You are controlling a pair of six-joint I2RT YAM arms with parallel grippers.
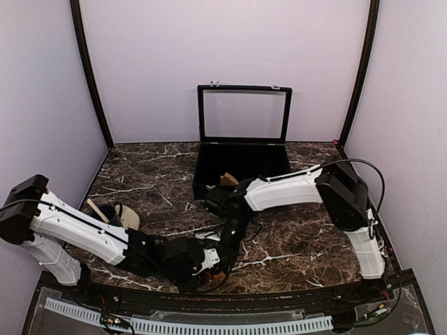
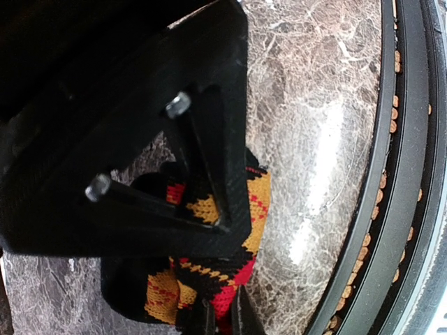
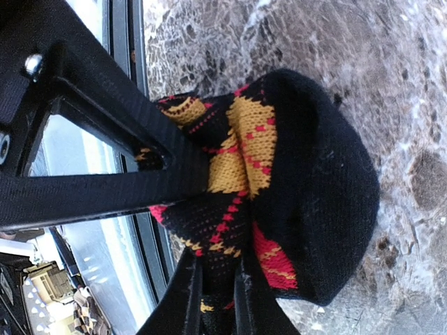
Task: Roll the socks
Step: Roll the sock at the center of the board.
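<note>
The argyle sock (image 2: 260, 199), black with orange and red diamonds, lies bunched on the marble table near its front edge. In the left wrist view my left gripper (image 2: 221, 317) is shut on a red and black fold of it. Across the bundle, my right gripper (image 3: 216, 293) is shut on another fold of the argyle sock (image 3: 244, 150), next to its plain black toe. From above, both grippers meet at the front centre, left (image 1: 213, 265) and right (image 1: 225, 252), and hide most of the sock. A tan-brown sock (image 1: 228, 179) lies in the black case.
The open black case (image 1: 199, 183) stands at the back centre, its glass lid upright. A dark blue and cream bundle (image 1: 119, 213) lies at the left by my left arm. The table's black front rail (image 2: 408, 139) runs close beside the sock.
</note>
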